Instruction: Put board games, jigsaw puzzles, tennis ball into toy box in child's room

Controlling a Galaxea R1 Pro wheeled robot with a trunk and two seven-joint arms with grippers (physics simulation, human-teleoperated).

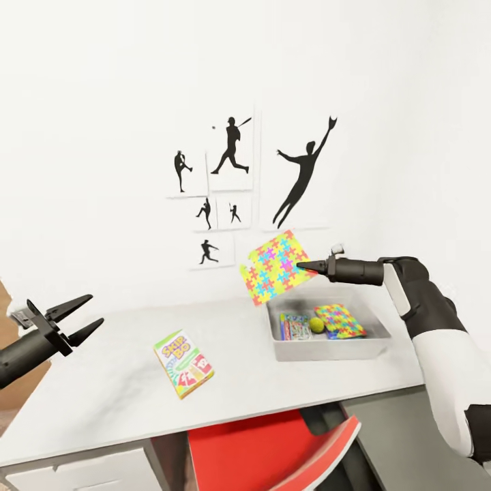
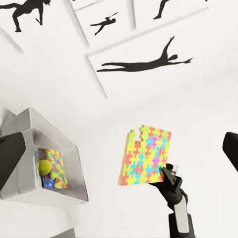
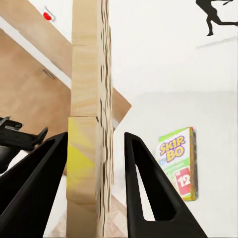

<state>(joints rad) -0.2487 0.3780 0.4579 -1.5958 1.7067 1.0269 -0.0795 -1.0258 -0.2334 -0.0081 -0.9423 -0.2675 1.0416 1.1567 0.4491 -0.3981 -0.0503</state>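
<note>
My right gripper [image 1: 303, 264] is shut on a multicolour jigsaw puzzle [image 1: 275, 267], holding it tilted in the air above the back left corner of the grey toy box [image 1: 327, 349]. In the right wrist view the puzzle [image 3: 89, 124] stands edge-on between the fingers [image 3: 47, 188]. Inside the toy box lie a second jigsaw puzzle [image 1: 341, 319], the tennis ball [image 1: 316, 324] and a colourful board game [image 1: 293, 327]. The SKIP-BO board game [image 1: 183, 363] lies flat on the table [image 1: 102, 389], left of the box. My left gripper [image 1: 94, 310] hangs open over the table's left end, holding nothing.
A red chair [image 1: 266, 450] is tucked under the table's front edge. Black baseball-player pictures [image 1: 232, 157] hang on the white wall behind. Wood floor [image 1: 8, 300] shows past the table's left end. The left wrist view shows the toy box [image 2: 59, 144] and the held puzzle [image 2: 145, 156].
</note>
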